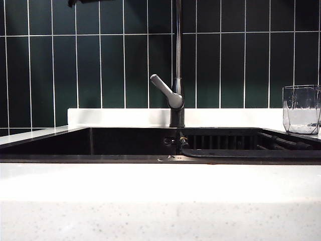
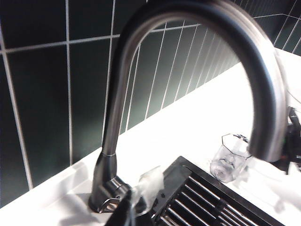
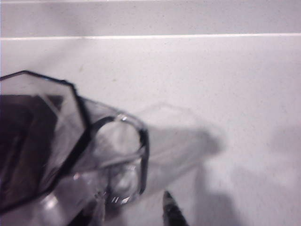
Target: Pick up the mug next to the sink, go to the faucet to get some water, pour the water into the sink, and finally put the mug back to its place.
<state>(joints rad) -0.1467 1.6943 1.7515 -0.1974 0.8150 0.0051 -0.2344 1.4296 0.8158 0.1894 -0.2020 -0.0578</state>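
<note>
The mug (image 1: 301, 108), clear faceted glass, stands upright on the white countertop at the far right, beside the sink (image 1: 125, 143). In the left wrist view the mug (image 2: 229, 157) stands past the ribbed drainer (image 2: 211, 202). The faucet (image 1: 177, 75) rises at the middle, its grey lever (image 1: 167, 91) angled up-left. My left gripper (image 2: 129, 211) is shut, high beside the faucet's spout (image 2: 263, 94); it holds nothing. My right gripper (image 3: 131, 214) is partly open beside the mug's handle. One dark fingertip (image 3: 171, 212) stands clear of the glass. Neither gripper shows in the exterior view.
Dark green tiles (image 1: 100, 60) and a low white backsplash (image 1: 120, 116) close off the back. The sink's black front rim (image 1: 100, 158) runs across, with white speckled countertop (image 1: 150, 211) in front. A dark arm part (image 1: 80, 2) shows at the top left.
</note>
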